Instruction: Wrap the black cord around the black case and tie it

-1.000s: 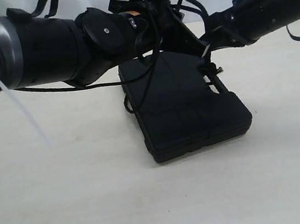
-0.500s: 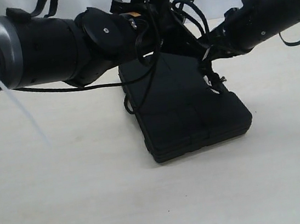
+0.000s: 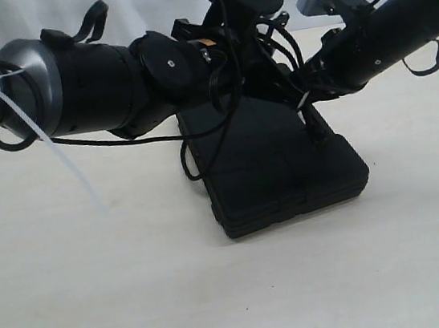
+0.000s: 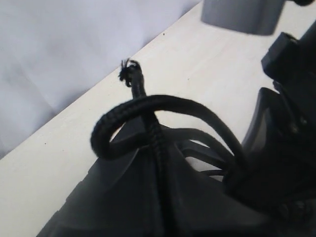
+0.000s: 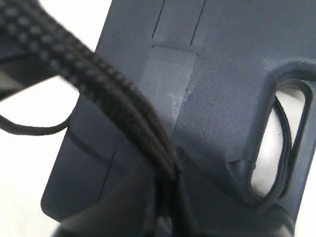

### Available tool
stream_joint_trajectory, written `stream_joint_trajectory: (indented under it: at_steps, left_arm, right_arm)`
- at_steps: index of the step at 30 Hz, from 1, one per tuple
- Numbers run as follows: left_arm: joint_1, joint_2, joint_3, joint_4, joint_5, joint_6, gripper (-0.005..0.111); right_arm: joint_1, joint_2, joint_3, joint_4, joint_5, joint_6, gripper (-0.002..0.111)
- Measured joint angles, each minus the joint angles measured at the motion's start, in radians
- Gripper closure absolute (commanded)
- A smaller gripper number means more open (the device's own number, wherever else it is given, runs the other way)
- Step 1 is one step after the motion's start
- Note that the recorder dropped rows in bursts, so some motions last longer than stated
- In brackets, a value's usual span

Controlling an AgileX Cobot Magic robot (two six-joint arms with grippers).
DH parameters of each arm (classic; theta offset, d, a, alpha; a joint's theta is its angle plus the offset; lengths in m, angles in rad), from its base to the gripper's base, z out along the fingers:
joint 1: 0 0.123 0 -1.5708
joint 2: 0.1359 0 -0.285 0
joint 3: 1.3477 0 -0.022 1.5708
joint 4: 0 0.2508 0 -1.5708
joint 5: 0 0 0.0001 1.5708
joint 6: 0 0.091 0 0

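The left arm (image 3: 88, 88) reaches in low and nearly level from the left, and the right arm (image 3: 379, 26) slants down from the upper right. Both meet over the far end of the case (image 3: 276, 164). From outside, their black links and loose cables crowd together there and hide both pincers and most of the cord. A white zip tie (image 3: 65, 160) trails off the left arm toward the bench (image 3: 99, 293). The left pincer (image 4: 163, 217) is closed, and a strand of the cord (image 4: 163, 106) runs straight down into it, so it seems pinched there. The right pincer (image 5: 165, 212) is closed too, with two strands running together into its blurred tip. The case lies flat on the bench near the middle, one corner toward the camera; it is matte black with ribbed panels and a handle slot (image 5: 281, 143) along one edge. The cord is thick and braided, arching in a loop above the case, its frayed tip (image 4: 129, 71) sticking up free.
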Motion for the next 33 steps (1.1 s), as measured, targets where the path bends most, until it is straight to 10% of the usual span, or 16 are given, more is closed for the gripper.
stream_joint_trajectory:
  at_steps: [15,25,33]
  left_arm:
    - [-0.001,0.004,0.0,0.082,-0.03,0.0,0.107]
    - [-0.001,0.005,0.002,0.09,-0.096,0.005,0.107]
    - [-0.001,0.005,0.002,0.244,-0.061,0.016,0.107]
  right_arm:
    - [0.0,0.0,0.0,0.012,-0.016,-0.08,0.036]
    - [0.002,-0.119,0.0,-0.053,0.056,-0.142,0.024]
    - [0.002,-0.221,0.0,-0.648,-0.202,-0.46,0.024]
